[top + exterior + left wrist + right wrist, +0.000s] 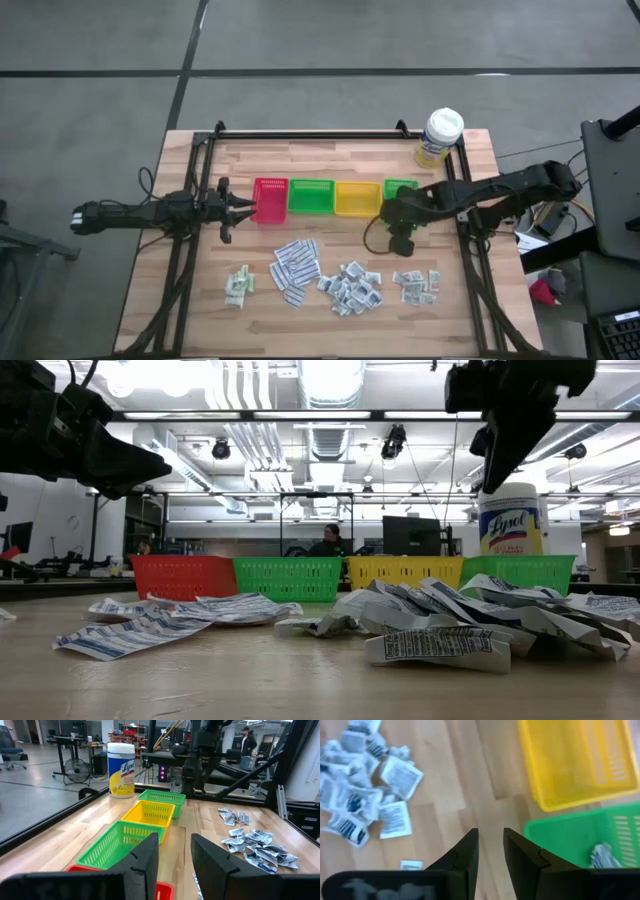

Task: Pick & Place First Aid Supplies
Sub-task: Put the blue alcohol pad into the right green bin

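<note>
Right claw (pixel 490 851) hovers released, nothing between its dark fingers, over bare wood beside the yellow mesh tray (pixel 580 762). The right wrist view alone shows 1 crinkled packet (pixel 605 855) in the green tray (pixel 560 842). Paper packets (pixel 350 288) lie at 6 o'clock on the table (pixel 200 300). Left claw (pixel 172 862), released, waits by the red tray (pixel 270 200).

Packet (pixel 603 856) in green tray (pixel 560 840) blurred, type unreadable; tray cut by frame edge; packet print illegible.
</note>
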Action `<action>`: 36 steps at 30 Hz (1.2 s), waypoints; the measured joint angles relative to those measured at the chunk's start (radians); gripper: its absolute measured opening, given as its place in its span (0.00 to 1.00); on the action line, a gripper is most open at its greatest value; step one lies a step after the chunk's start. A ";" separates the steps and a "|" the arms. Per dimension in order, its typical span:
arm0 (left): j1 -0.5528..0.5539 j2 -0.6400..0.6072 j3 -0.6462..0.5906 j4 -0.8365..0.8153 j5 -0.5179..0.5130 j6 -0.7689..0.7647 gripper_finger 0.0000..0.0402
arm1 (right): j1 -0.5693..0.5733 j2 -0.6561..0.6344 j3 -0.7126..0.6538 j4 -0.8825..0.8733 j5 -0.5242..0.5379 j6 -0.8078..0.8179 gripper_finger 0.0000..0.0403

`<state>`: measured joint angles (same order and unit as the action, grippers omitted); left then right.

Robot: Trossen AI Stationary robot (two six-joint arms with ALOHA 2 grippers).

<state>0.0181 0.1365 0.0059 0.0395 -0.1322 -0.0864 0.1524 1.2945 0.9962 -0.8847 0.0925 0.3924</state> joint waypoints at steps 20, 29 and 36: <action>0.000 0.007 0.000 -0.002 0.001 0.000 0.28 | 0.215 0.272 0.003 0.168 -0.130 -0.008 0.17; 0.000 0.007 0.000 -0.002 0.001 0.000 0.28 | 0.251 0.409 0.037 0.210 -0.185 -0.007 0.28; 0.000 0.008 0.000 -0.002 0.001 0.000 0.28 | 0.279 0.438 0.077 0.217 -0.199 0.005 0.36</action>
<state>0.0181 0.1442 0.0059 0.0372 -0.1314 -0.0860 0.4312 1.7325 1.0736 -0.6674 -0.1070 0.3975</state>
